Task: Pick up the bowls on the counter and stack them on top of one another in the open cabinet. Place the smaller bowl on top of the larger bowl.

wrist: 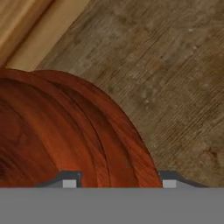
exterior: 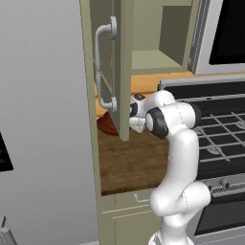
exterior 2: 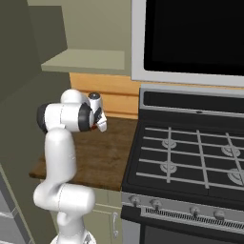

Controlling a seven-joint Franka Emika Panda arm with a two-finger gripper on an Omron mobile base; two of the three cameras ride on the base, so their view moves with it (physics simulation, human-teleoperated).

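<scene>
Your fingers [wrist: 118, 183] stand partly closed astride the rim of a reddish-brown bowl [wrist: 65, 131] resting on the counter [wrist: 166, 70]; I'd close squarely on that rim before lifting.

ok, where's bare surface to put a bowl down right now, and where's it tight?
Free: the counter between its front edge and the stove, and the open cabinet's lower shelf. Tight: the back left corner by the cabinet door, where the gripper straddles a reddish-brown bowl's rim.
</scene>
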